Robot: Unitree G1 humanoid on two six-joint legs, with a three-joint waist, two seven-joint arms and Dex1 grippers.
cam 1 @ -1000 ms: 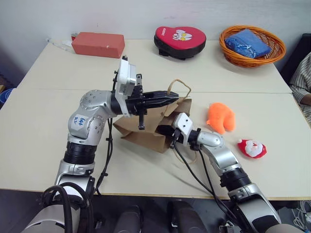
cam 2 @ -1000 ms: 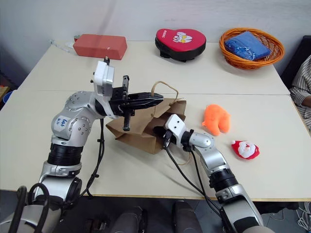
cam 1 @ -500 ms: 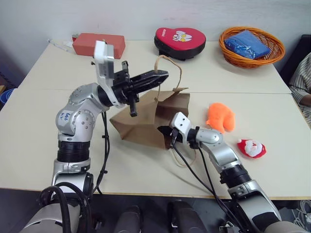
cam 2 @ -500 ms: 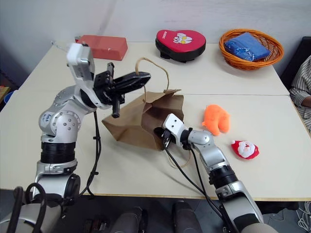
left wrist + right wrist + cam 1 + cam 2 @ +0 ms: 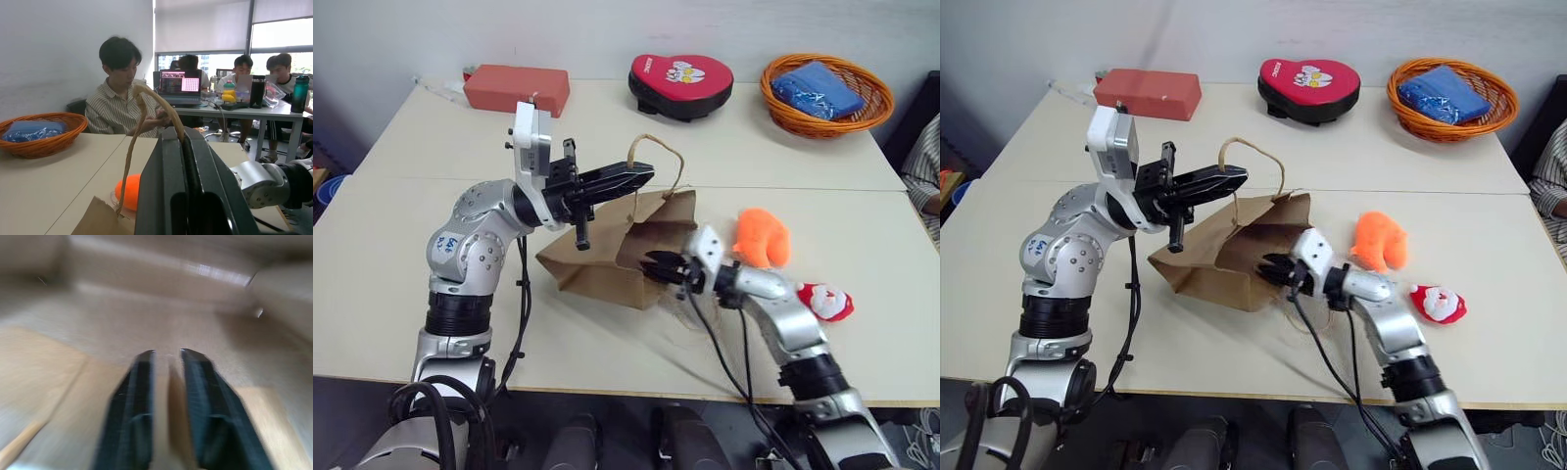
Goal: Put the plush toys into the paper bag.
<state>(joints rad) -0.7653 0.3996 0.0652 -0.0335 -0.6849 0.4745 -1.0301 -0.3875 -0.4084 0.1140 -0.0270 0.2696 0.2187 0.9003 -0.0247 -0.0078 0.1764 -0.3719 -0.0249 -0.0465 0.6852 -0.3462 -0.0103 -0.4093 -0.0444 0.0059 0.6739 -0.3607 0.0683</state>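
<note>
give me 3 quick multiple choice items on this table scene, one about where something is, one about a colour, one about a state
1. Where does the blue cloth bundle lie?
A. in the orange woven basket
B. inside the paper bag
C. on the red block

2. What colour is the plush toy nearest the paper bag?
A. green
B. orange
C. purple

3. What is the left gripper doing?
A. hanging open over the basket
B. shut on the bag's cord handle
C. gripping the Santa plush

Key: 1 A, the blue cloth bundle sits within the orange woven basket. 2 B, the orange plush toy lies just beside the paper bag. 3 B, the left gripper is closed on the cord handle, which loops over its fingers in the left wrist view.
</note>
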